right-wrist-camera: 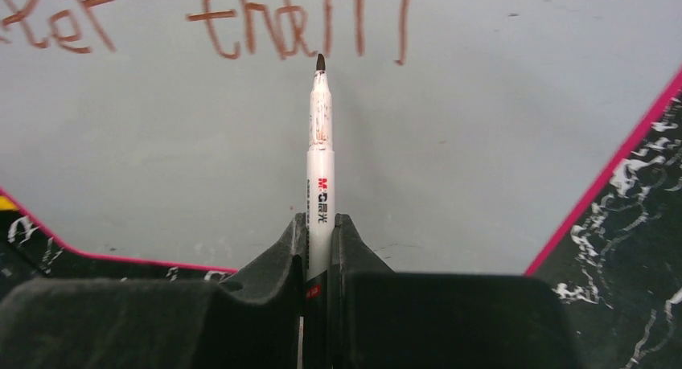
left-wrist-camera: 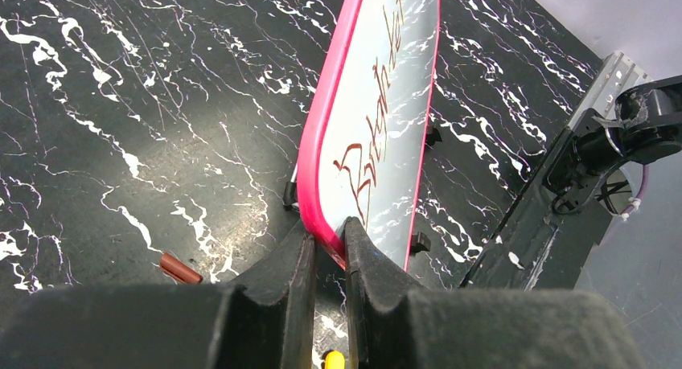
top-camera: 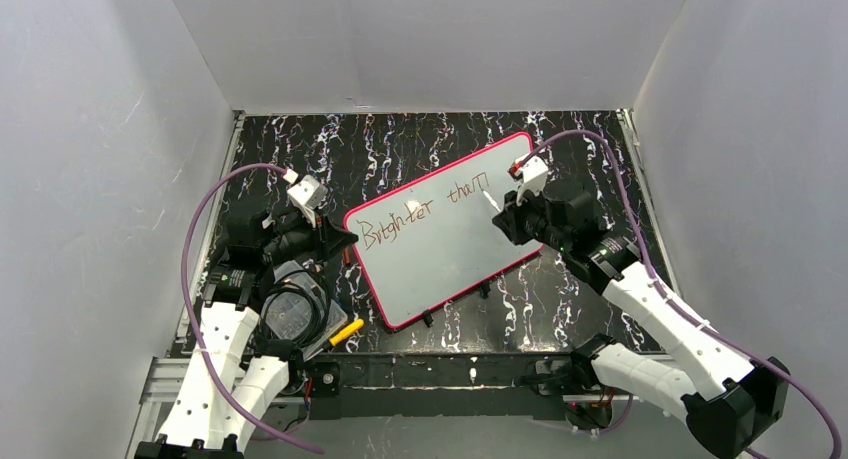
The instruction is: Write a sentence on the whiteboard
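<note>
Broadly, the black marbled table is walled in white on three sides, and its near-left part is hidden by the left arm and a dark tangle that is hard to make out. The whiteboard lies skewed on it, far-right corner toward the back wall and left corner toward the left arm. A strip of bare table runs between the board's far edge and the back wall, with more bare table off its near-right edge.

Most of the white face below the lettering is unwritten. The left gripper is clenched on the pink frame at the left corner, the frame pinched between its fingers. The right gripper is clamped tight around a white marker, whose lower barrel is buried between the fingers. Its dark tip sits just under the last letter; whether it touches the face I cannot tell.

The sentence reads "Brighter than" in one reddish-brown line along the far half of the board. The right wrist view cuts it to "ter than", and the left wrist view shows it steeply foreshortened.

A small brown cylinder lies on the table beside the left corner. A yellow bit peeks out near the left arm, its shape unclear.
</note>
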### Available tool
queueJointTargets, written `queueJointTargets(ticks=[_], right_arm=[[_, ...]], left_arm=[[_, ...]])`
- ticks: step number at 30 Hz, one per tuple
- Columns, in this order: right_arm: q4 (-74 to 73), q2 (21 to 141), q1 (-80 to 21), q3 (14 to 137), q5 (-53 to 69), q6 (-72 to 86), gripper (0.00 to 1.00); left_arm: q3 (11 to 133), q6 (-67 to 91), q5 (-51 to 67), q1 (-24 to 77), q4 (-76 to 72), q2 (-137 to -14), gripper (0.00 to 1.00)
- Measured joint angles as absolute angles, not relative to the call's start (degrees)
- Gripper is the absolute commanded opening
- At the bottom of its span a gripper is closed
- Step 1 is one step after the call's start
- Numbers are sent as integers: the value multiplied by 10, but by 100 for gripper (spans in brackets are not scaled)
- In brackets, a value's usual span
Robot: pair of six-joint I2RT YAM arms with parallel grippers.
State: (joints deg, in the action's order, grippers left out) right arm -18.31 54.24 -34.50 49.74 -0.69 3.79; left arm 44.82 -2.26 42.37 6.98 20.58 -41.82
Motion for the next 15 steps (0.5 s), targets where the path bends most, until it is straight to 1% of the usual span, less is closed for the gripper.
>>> queueJointTargets(ticks=[6,11,15], right_arm=[[-183,542,-413,482,10,53,1],[-180,561,-487,467,-12,67,1],[-168,581,-507,458,-35,76,1]], left_arm=[[448,-20,423,70,205,-418,0],[447,-19,423,70,203,-418,0],[447,-19,423,70,203,-418,0]])
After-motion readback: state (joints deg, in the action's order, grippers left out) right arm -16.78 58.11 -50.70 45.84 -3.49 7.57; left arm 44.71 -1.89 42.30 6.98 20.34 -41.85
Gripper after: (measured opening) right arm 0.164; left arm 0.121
